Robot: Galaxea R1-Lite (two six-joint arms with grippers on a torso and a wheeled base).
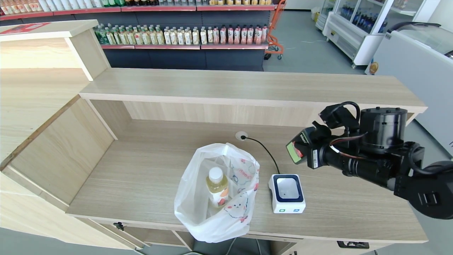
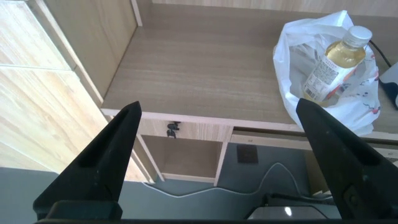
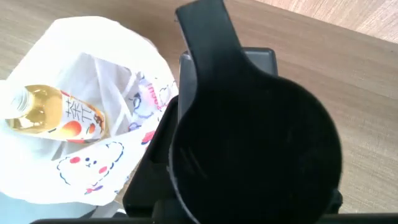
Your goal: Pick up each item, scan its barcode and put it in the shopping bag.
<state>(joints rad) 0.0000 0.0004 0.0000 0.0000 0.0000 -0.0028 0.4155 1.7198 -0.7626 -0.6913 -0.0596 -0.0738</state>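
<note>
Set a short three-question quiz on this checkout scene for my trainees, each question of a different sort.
1. True or false: the bottle stands inside the shopping bag.
2. In the head view, the scanner sits: A) left of the bag, B) right of the bag, C) inside the bag.
3. Which gripper holds an item above the counter?

Key
1. True.
2. B.
3. The right gripper, shut on a dark item. The left gripper is open and holds nothing.
</note>
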